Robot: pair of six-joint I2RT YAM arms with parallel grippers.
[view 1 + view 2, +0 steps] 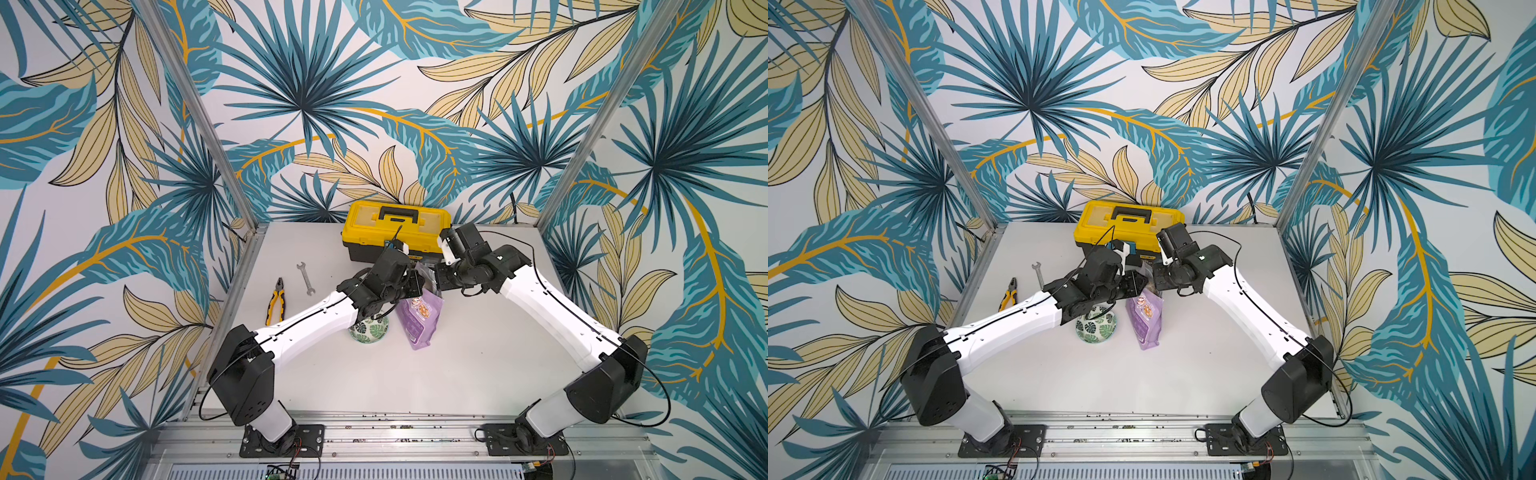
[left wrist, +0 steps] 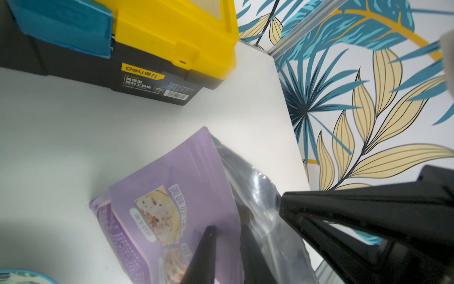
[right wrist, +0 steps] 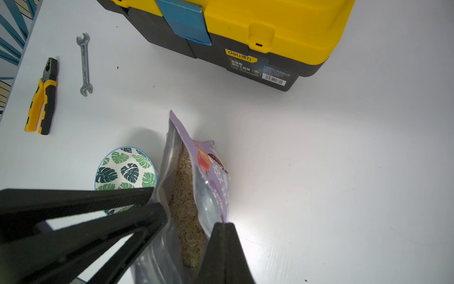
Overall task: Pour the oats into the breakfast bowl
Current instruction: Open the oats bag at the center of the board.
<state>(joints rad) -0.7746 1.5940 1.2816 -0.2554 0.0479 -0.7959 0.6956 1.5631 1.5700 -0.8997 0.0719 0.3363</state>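
Both arms lean in from the near edge, the left arm (image 1: 307, 324) and the right arm (image 1: 548, 307) meeting mid-bench (image 1: 415, 382) with wrists bent down over the purple pouch (image 1: 417, 320). The left tool (image 2: 228, 228) is closing on the pouch wall on the bowl side. The right tool (image 3: 222, 226) is pressed together on the opposite wall, so the mouth gapes. The oats (image 3: 186, 209) sit inside the pouch. The leafy bowl (image 3: 122, 169) stands just beside it, partly under the left wrist, in front of the yellow toolbox (image 1: 395, 224).
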